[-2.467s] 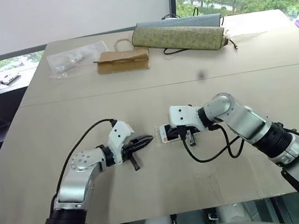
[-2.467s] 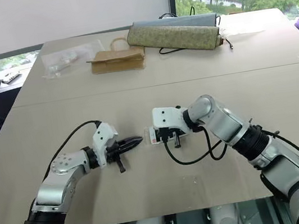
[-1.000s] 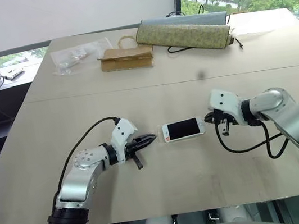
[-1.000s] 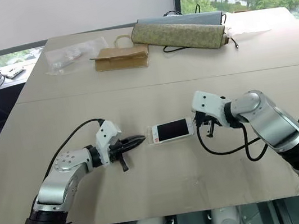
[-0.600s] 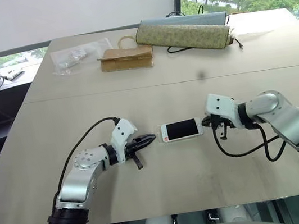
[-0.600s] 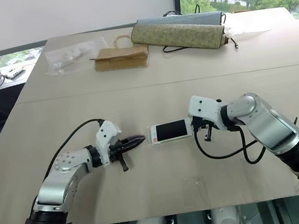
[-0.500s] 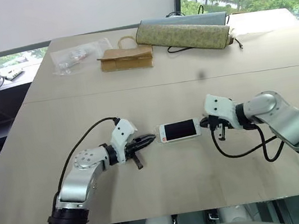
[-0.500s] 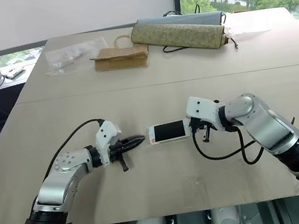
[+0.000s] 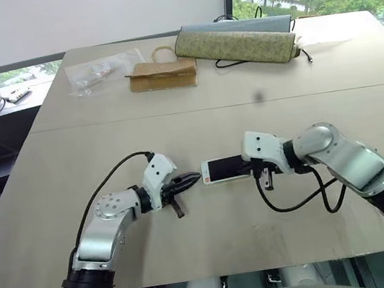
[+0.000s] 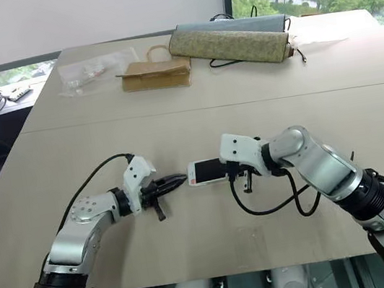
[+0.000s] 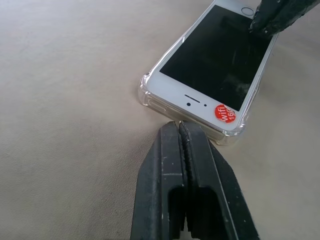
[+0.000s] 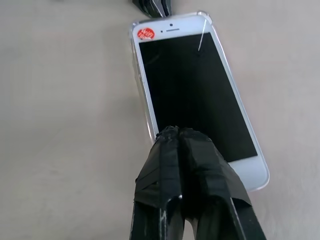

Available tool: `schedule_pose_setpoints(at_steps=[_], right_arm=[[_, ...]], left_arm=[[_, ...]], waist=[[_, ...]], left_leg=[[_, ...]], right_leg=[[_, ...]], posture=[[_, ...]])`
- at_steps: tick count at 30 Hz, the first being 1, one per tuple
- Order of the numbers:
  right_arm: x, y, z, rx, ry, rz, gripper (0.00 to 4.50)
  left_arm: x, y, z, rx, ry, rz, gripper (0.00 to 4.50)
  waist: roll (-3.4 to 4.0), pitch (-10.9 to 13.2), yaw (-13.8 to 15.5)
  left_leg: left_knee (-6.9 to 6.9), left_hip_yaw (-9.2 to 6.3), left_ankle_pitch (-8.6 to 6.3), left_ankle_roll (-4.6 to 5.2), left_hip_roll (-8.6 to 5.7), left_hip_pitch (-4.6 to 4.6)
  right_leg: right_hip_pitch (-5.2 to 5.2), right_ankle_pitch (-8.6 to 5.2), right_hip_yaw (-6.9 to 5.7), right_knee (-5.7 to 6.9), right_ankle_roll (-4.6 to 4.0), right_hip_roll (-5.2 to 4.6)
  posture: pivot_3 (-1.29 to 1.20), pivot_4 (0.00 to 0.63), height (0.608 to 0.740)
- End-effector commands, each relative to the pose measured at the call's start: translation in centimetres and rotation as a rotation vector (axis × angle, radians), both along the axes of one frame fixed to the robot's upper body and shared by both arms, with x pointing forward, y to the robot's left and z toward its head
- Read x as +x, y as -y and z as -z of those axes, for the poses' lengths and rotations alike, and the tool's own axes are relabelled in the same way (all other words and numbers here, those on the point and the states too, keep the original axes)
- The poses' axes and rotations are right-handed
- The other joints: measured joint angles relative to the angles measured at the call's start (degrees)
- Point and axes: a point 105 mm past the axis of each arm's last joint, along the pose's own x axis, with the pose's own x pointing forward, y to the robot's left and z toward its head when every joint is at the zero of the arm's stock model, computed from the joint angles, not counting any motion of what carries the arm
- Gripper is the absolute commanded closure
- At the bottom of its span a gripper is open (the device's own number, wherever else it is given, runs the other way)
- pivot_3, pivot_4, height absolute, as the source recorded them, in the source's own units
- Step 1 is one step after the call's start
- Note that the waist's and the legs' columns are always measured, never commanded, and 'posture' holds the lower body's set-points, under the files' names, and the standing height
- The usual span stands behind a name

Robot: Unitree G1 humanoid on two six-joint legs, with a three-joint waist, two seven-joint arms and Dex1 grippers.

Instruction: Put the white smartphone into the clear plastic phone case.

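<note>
While lying flat near the middle of the worktop, white smartphone face up, black screen showing, red round sticker on the bezel at the end toward the left hand. Seated in clear plastic phone case, transparent rim visible around the near corner and along the sides in the left wrist view; whether fully pressed in at the far end, cannot tell.

Left hand clenched, two black fingers pressed together, grasping nothing, tip right at the sticker end of the case, touching or just short of it. Pointed toward the phone, low over the worktop.

Right hand also clenched, empty, fingertips down over the lower left part of the screen, near the home-button end, apparently touching the glass. Arm reaching in from the right, white wrist block just above the phone's far end in the head views.

At the far edge of the worktop, well apart from the phone: crinkled clear plastic bag, brown paper bag with handle, rolled green mat with a black cord beside it.
</note>
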Motion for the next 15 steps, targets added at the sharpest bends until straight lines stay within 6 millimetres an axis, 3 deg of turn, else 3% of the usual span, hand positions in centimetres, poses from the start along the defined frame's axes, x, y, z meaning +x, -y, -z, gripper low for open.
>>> schedule_pose_setpoints(at_steps=[1, 8, 15], right_arm=[[0.2, -0.4, -1.2, 0.021, 0.039, -0.016, 4.50], [0.4, 2.1, -3.5, 0.092, 0.037, 0.062, 4.50], [0.7, 4.3, -2.7, 0.021, 0.052, 0.122, 4.50]], left_arm=[[-0.5, 0.2, 0.8, 0.010, -0.025, 0.006, 4.46], [-0.5, 0.1, 0.9, 0.010, -0.023, -0.003, 4.46], [-0.3, -0.1, 0.9, 0.011, -0.020, -0.007, 4.46]], waist=[[0.00, 0.0, 0.0], [0.00, 0.0, 0.0], [0.00, 0.0, 0.0]], left_leg=[[0.00, -0.01, 0.00, 0.00, 0.00, 0.00], [0.01, 0.00, 0.00, 0.00, 0.00, 0.00], [0.00, -0.01, 0.00, 0.00, 0.01, 0.01]], right_leg=[[0.00, 0.00, 0.00, 0.00, 0.00, 0.00], [0.01, 0.01, 0.00, 0.00, 0.00, 0.00], [0.01, 0.00, 0.05, 0.01, -0.01, 0.00]], posture=[[0.00, 0.150, 0.740], [0.00, 0.150, 0.740], [0.00, 0.150, 0.740]])
